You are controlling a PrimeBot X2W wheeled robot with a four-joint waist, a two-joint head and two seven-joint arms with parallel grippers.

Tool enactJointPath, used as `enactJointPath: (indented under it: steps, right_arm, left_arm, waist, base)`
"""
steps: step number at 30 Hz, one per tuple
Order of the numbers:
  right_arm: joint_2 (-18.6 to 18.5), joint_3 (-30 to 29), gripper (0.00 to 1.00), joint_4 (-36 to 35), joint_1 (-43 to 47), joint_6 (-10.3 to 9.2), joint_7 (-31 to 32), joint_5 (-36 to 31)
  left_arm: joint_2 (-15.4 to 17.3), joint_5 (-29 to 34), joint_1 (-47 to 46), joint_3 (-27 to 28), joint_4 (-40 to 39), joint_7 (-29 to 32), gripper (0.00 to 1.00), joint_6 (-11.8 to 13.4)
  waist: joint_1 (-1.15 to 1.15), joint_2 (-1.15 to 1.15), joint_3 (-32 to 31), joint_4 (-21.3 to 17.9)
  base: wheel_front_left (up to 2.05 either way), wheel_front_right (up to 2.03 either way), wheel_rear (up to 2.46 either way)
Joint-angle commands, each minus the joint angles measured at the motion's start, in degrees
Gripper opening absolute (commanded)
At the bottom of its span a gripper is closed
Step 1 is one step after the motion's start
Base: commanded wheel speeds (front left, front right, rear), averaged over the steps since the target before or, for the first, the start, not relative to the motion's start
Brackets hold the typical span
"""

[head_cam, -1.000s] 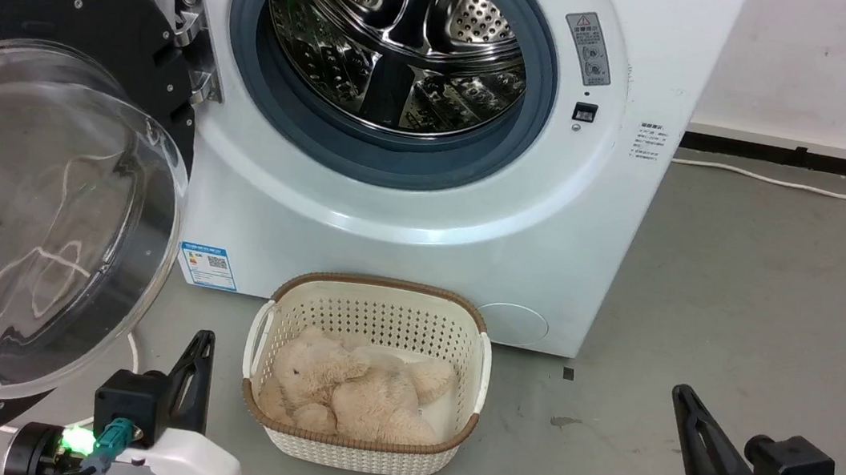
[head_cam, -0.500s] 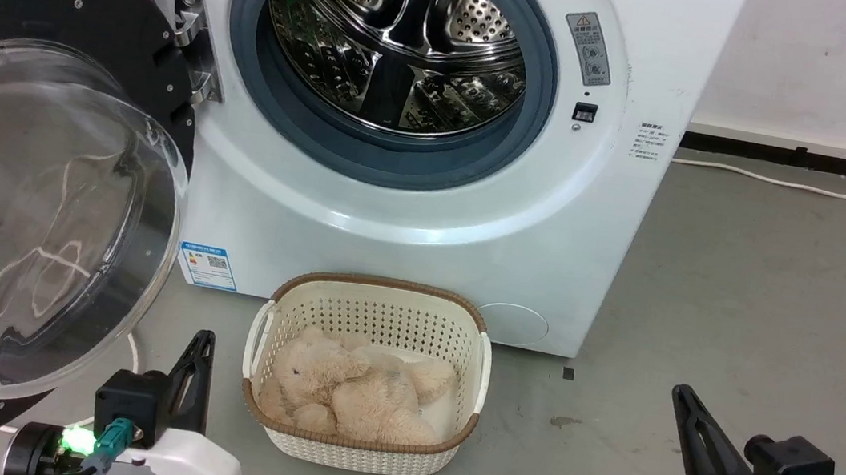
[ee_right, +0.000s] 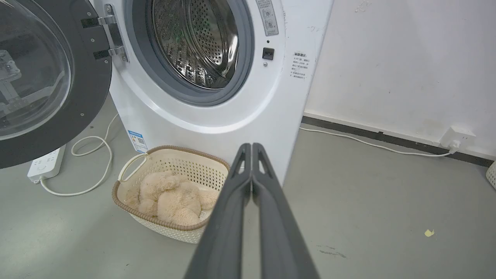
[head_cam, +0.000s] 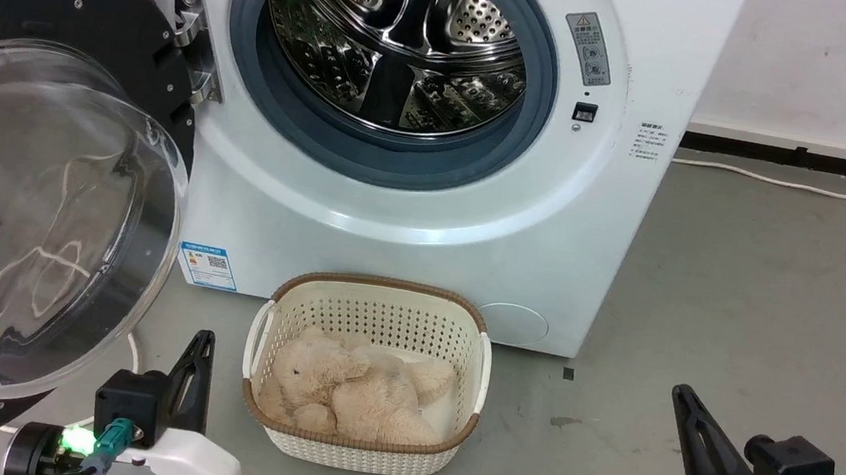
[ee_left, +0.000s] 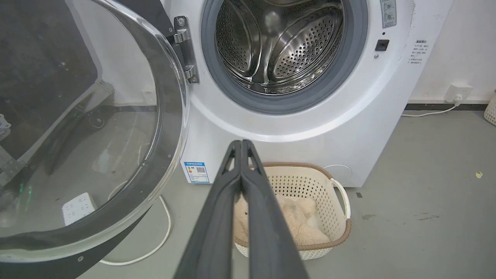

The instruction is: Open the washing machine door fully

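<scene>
The washing machine door (head_cam: pixel 29 221) hangs swung wide to the left on its hinge (head_cam: pixel 193 40), its black ring and clear glass bowl (ee_left: pixel 89 128) facing me; it also fills the upper left of the right wrist view (ee_right: pixel 42 77). The steel drum (head_cam: pixel 399 41) behind the grey-blue rubber ring lies exposed. Low at the left, my left gripper (head_cam: pixel 200 343) is shut and empty, just right of the door's lower rim; its fingers (ee_left: pixel 242 145) press together. My right gripper (head_cam: pixel 682 398) sits low at the right, shut and empty, far from the door, fingers (ee_right: pixel 252 149) closed.
A cream basket (head_cam: pixel 375 296) holding a beige plush toy (head_cam: pixel 356 391) stands on the grey floor before the white machine (head_cam: pixel 553 229). A white power strip (ee_right: pixel 44 164) and cable (ee_right: pixel 93 155) lie under the door. A wall socket (ee_right: pixel 457 135) sits right.
</scene>
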Motion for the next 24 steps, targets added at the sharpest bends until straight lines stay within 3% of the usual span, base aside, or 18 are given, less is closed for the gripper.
enactJointPath:
  steps: [1, 24]
  right_arm:
    - [0.28, -0.01, 0.00, -0.26, -0.68, 0.05, 0.02, -0.43]
    - [0.28, -0.01, 0.00, -0.26, -0.68, 0.05, 0.02, -0.43]
  left_arm:
    - [0.02, 0.32, -0.90, 0.06, -0.20, 0.02, 0.00, -0.25]
    - [0.02, 0.32, -0.90, 0.06, -0.20, 0.02, 0.00, -0.25]
  waist:
    - [0.00, 0.00, 0.00, 0.00]
    - [0.00, 0.00, 0.00, 0.00]
  base:
    - [0.00, 0.00, 0.00]
    - [0.00, 0.00, 0.00]
